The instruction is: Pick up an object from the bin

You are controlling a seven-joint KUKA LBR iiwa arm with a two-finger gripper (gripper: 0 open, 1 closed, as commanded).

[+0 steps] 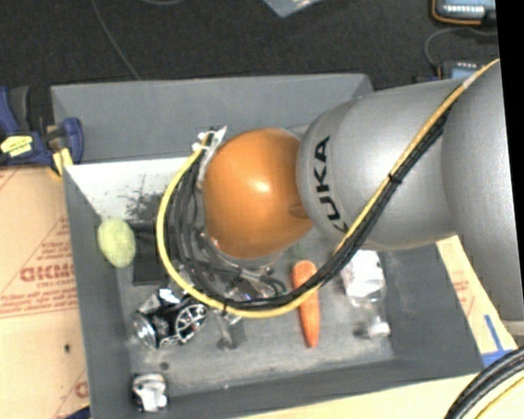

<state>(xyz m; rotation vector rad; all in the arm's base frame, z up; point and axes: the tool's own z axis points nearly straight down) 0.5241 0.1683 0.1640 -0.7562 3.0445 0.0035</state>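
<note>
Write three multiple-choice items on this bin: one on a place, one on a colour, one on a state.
1. The pale green oval thing lies:
A) by the left wall of the bin
B) in the near right corner
C) outside it

2. The carrot-shaped thing is:
A) blue
B) orange
C) white

3. That carrot-shaped thing:
A) stands upright
B) lies flat on the bin floor, right of the gripper
C) hangs over the rim

Key: 1 A, it sits close against the left wall. 2 B, its body is plainly orange. 3 B, it rests lengthwise on the floor beside the gripper.
</note>
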